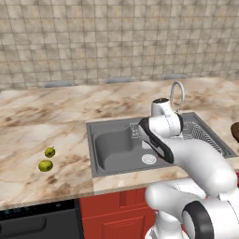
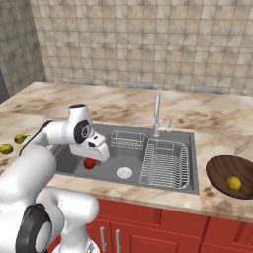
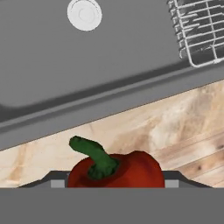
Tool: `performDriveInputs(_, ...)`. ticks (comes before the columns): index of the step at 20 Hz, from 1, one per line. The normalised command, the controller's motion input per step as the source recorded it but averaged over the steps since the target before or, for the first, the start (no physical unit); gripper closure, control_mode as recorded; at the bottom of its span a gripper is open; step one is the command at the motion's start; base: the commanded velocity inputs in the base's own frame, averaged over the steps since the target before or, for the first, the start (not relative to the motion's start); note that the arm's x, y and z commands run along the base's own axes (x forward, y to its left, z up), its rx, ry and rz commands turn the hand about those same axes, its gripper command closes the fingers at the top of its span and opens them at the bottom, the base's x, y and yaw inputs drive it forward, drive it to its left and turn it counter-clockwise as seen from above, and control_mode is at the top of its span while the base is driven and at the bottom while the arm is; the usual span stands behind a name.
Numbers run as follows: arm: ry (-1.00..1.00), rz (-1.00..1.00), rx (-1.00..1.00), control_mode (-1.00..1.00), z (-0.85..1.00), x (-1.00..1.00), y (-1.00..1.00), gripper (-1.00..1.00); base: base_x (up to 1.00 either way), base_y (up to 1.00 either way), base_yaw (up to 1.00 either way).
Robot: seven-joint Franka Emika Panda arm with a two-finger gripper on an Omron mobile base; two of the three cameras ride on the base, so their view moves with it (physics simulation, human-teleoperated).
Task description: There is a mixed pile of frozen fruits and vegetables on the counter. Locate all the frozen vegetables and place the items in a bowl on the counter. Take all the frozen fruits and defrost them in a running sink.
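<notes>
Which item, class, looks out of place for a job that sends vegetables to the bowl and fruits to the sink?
The red pepper, a vegetable, is held in the gripper over the sink, not the bowl. The bowl already holds a yellow-orange item, and two yellow-green fruits lie on the counter.

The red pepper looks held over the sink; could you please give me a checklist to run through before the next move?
1. Gripper shut on red pepper: ok.
2. Pepper clear of the sink floor: ok.
3. Bowl on the counter, right of the sink: ok.
4. Room in the bowl beside the yellow-orange item: ok.
5. Two yellow-green fruits in the sink: not ok.
6. Faucet running: no.
</notes>
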Motion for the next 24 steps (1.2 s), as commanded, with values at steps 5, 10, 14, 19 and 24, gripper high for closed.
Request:
performDriveInputs(5, 0.00, 0.00, 0.01, -1.00, 0.08, -0.07, -0.83, 1.00, 0.00, 0.00, 0.00)
performDriveInputs(10, 0.00, 0.09, 0.00, -1.00, 0.28, 0.00, -0.73, 1.00, 0.00, 0.00, 0.00)
performDriveInputs(14, 0.00, 0.16, 0.00, -1.00, 0.17, 0.00, -0.74, 1.00, 0.00, 0.00, 0.00)
performDriveInputs(19, 0.04, 0.10, 0.04, -1.00, 0.14, 0.03, -0.79, 1.00, 0.00, 0.00, 0.00)
performDriveInputs(24, 0.01, 0.04, 0.11, -1.00, 0.10, 0.10, -0.85, 1.00, 0.00, 0.00, 0.00)
